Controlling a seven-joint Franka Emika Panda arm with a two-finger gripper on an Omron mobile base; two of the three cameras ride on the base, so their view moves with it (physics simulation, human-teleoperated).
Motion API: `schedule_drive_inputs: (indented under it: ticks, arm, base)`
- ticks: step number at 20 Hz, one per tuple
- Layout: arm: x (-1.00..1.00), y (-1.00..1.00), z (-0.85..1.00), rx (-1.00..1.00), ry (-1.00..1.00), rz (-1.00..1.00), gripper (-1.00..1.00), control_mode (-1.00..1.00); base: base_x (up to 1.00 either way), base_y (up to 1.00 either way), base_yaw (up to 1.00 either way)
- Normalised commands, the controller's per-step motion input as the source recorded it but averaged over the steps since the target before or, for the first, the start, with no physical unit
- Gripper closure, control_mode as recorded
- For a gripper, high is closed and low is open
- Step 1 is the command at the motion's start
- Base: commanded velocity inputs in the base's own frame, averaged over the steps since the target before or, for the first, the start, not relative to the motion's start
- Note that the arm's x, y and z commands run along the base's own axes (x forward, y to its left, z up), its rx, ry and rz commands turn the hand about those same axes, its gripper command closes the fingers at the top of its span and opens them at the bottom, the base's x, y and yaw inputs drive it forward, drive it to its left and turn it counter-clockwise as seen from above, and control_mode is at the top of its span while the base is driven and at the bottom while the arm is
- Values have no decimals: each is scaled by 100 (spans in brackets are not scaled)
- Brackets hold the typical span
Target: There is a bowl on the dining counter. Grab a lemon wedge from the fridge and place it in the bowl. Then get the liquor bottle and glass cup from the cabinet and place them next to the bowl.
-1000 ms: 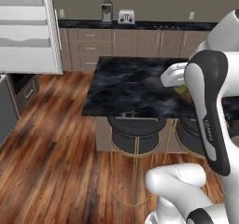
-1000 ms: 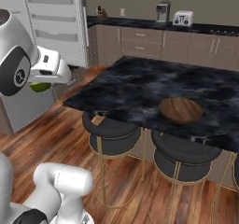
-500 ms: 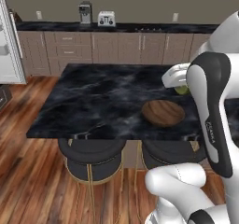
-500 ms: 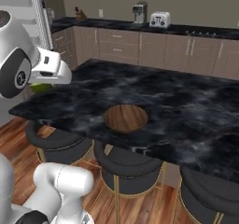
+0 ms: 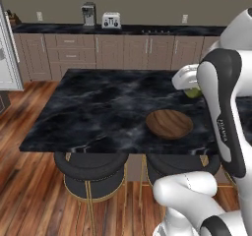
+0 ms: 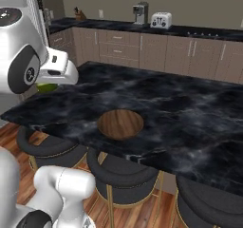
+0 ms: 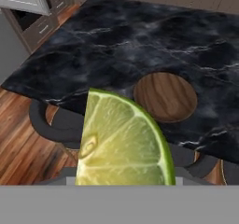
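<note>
One long black marble worktop (image 5: 98, 107) stretches out below and ahead of the tool (image 6: 47, 86), with round dark stools (image 5: 91, 168) tucked under its near edge. The brown wooden bowl (image 7: 165, 96) sits on it ahead of the tool, apart from it. The tool is clamped on the lemon wedge (image 7: 122, 141), held up in the air, clear of the bowl.
</note>
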Motion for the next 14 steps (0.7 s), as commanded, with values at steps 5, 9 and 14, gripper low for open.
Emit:
schedule_drive_inputs:
  ticks: [5, 9, 14]
  arm:
    - [79, -65, -63, 0, 5, 0, 100, -100]
    - [63, -69, -81, 0, 0, 0, 100, -100]
    - [70, -33, -74, 0, 0, 0, 100, -100]
  base:
    - [0, 0, 0]
    - [0, 0, 0]
    - [0, 0, 0]
